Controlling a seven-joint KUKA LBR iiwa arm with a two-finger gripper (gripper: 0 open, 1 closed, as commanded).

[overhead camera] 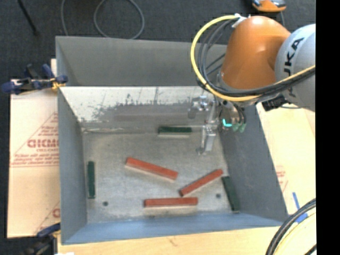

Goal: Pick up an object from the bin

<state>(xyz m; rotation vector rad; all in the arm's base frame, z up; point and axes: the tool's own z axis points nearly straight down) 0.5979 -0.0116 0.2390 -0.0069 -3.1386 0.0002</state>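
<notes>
My gripper (206, 147) hangs in the back right part of the bin, its metal fingers pointing down, with nothing seen between them. Just left of it, near the back wall, lies a short dark green stick (174, 130). Below it on the floor a red-brown stick (202, 182) lies slanted, and a longer red-brown stick (151, 169) lies toward the middle.
A third red-brown stick (170, 201) lies near the front wall. One dark green stick (91, 179) rests along the left wall and another (230, 192) along the right wall. The orange-covered arm reaches in from the upper right.
</notes>
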